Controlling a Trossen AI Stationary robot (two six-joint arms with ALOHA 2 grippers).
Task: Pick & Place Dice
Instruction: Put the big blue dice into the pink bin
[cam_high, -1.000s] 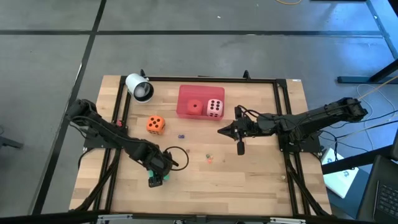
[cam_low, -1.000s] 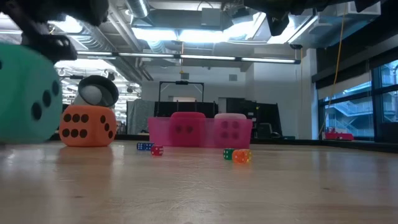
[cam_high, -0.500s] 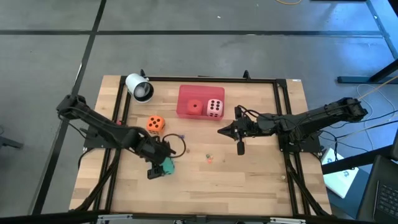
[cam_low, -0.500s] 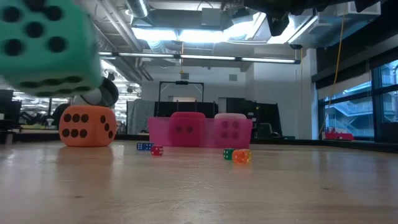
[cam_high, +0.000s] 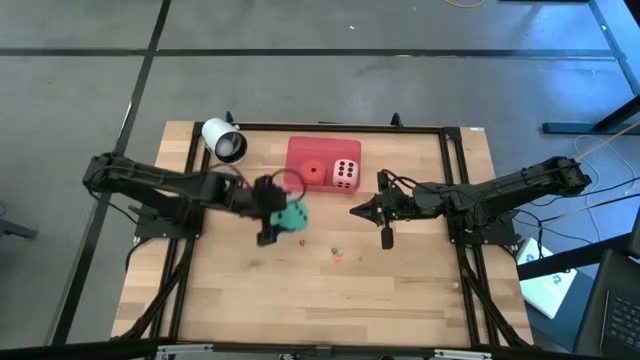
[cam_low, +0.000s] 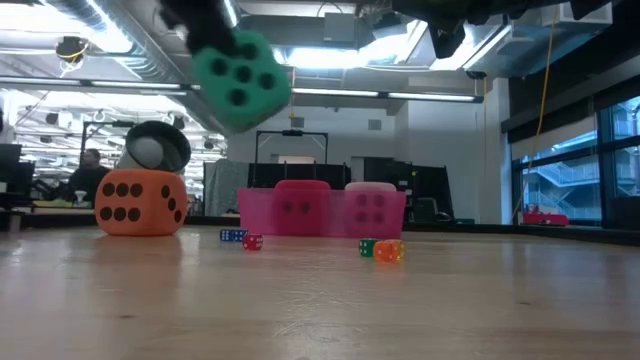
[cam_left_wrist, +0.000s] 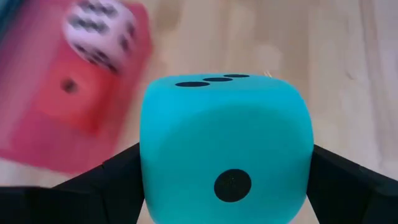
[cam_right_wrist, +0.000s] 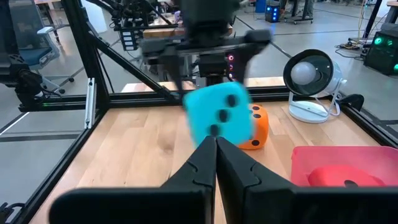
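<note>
The teal die (cam_high: 293, 215), low over the bench's (cam_high: 400, 290) near-left part a second ago, now rides well above it in the left gripper (cam_high: 284, 217), fingers clamped on its sides — nearly at the pink tray (cam_high: 298, 152). Farther back, that tray holds the red die (cam_high: 314, 171) and pale pink die (cam_high: 345, 173); the orange die (cam_low: 140, 203) sits outside. The right gripper (cam_high: 387, 238) waits, fingers pressed together.
</note>
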